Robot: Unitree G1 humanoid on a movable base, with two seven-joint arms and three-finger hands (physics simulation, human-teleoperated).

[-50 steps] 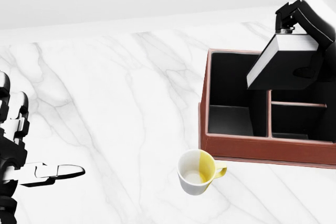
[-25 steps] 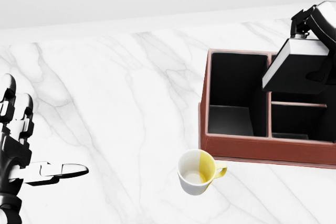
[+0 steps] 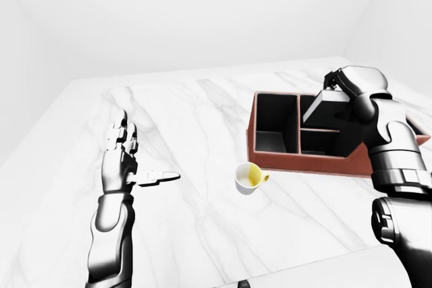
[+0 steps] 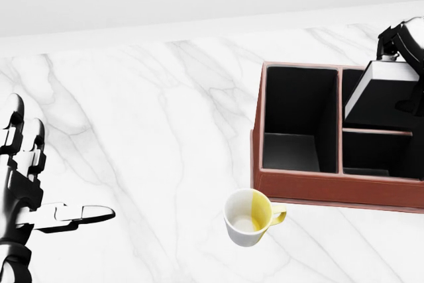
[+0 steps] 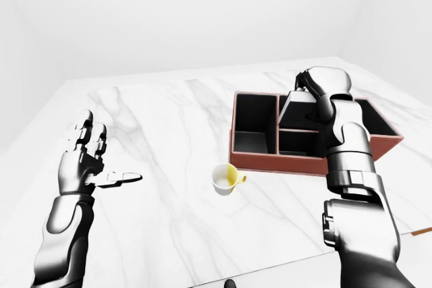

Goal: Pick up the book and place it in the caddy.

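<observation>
Head view: right hand grips the book over the caddy; left hand splayed, empty.

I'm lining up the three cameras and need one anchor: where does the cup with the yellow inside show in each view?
Left-eye view: the cup is just right of centre, below the caddy's left corner.
Head view: the cup is low, right of centre, under the caddy's near wall.
Right-eye view: the cup is at centre.
Shared landmark: the caddy's lower-left corner, just above the cup.
</observation>
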